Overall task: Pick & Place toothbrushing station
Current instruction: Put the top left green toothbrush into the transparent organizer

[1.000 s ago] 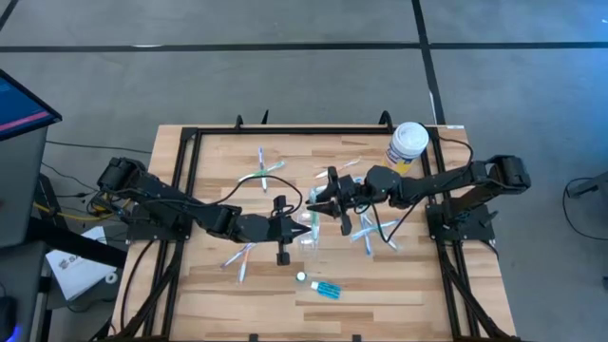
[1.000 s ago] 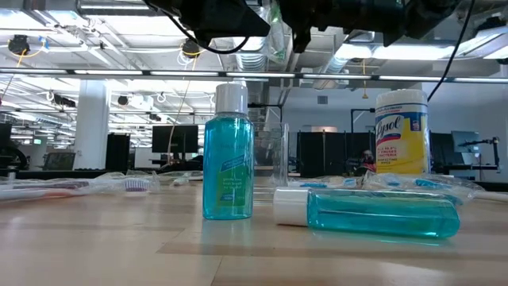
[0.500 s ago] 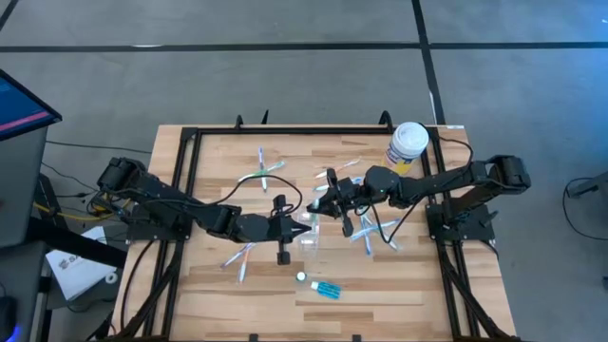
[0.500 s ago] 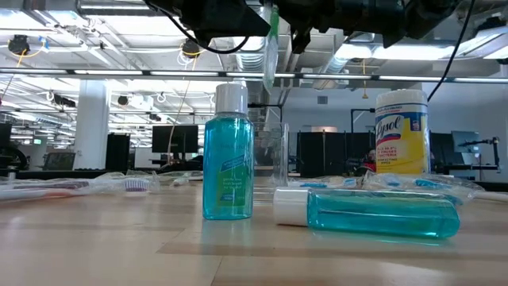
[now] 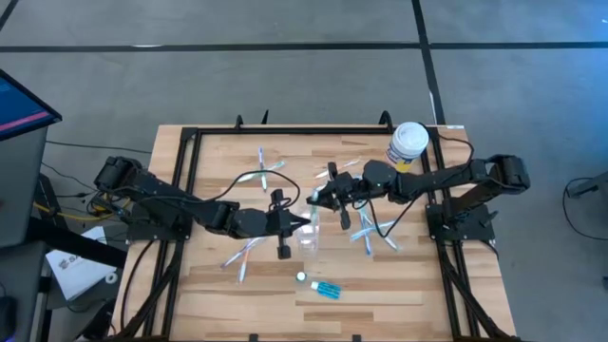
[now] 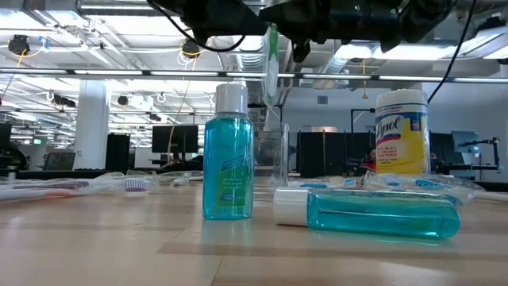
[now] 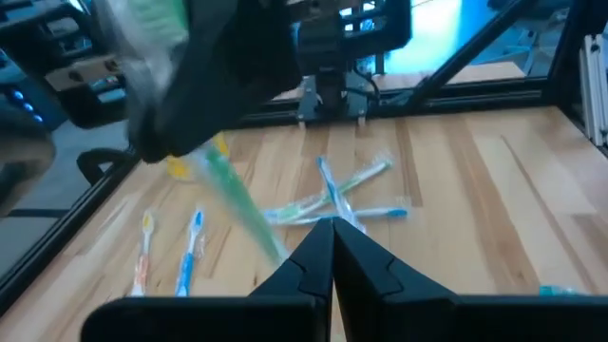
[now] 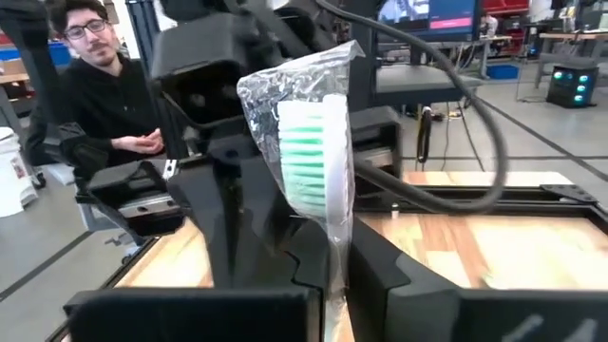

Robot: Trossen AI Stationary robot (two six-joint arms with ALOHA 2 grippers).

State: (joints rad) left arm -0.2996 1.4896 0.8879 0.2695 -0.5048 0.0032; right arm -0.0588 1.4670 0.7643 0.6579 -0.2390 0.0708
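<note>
Low view, nearest first: a capped tube of blue liquid [image 6: 367,214] lies on its side on the wooden surface [image 6: 103,238], and a second blue bottle with a white cap [image 6: 228,163] stands upright just at its 9 o'clock. Behind them stands the clear tumbler [image 6: 273,154], with wrapped toothbrushes lying on the surface to either side. Hanging above the tumbler is a green toothbrush [image 6: 271,54] in a clear wrapper, roughly upright.

From overhead, the right pincer [image 5: 326,199] sits near the middle of the surface, its fingers closed on that green toothbrush, which the right wrist view shows bristles up in crinkled plastic. The tumbler [image 5: 309,234] stands just at 7 o'clock of this pincer. The left pincer [image 5: 282,220] is fully closed with nothing in it, just at 9 o'clock of the tumbler.

Loose toothbrushes lie scattered: a pair [image 5: 240,256] at 8 o'clock of the tumbler, a crossed group [image 5: 263,171] at 11 o'clock, and a cluster [image 5: 372,231] at 3 o'clock. A yellow container with a white lid [image 5: 408,144] stands at the far right corner. Beyond the surface, a person in dark clothes [image 8: 100,104] sits in the right wrist view.
</note>
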